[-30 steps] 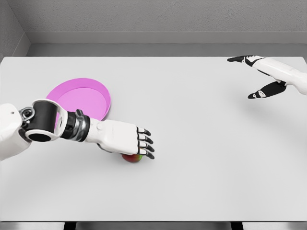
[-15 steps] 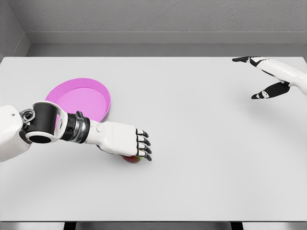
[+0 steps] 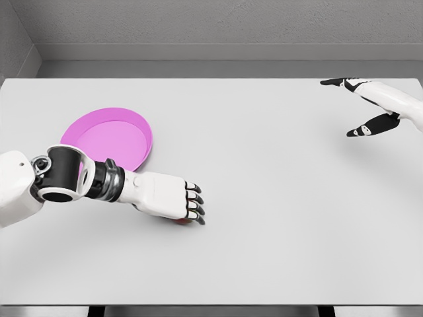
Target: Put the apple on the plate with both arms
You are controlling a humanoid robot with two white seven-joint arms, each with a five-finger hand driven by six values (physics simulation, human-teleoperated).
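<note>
Head view: white table (image 3: pixel 277 198), grey walls (image 3: pixel 211 23).

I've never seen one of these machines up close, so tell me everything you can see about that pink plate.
The plate is a round, bright pink dish with a raised rim and a paler flat floor, smooth and plastic-looking. It sits flat on the white table, left of the middle, and looks empty. The left arm's black wrist section covers its near edge in the picture; whether they touch cannot be told. The left hand lies just beyond it to the right.
</note>
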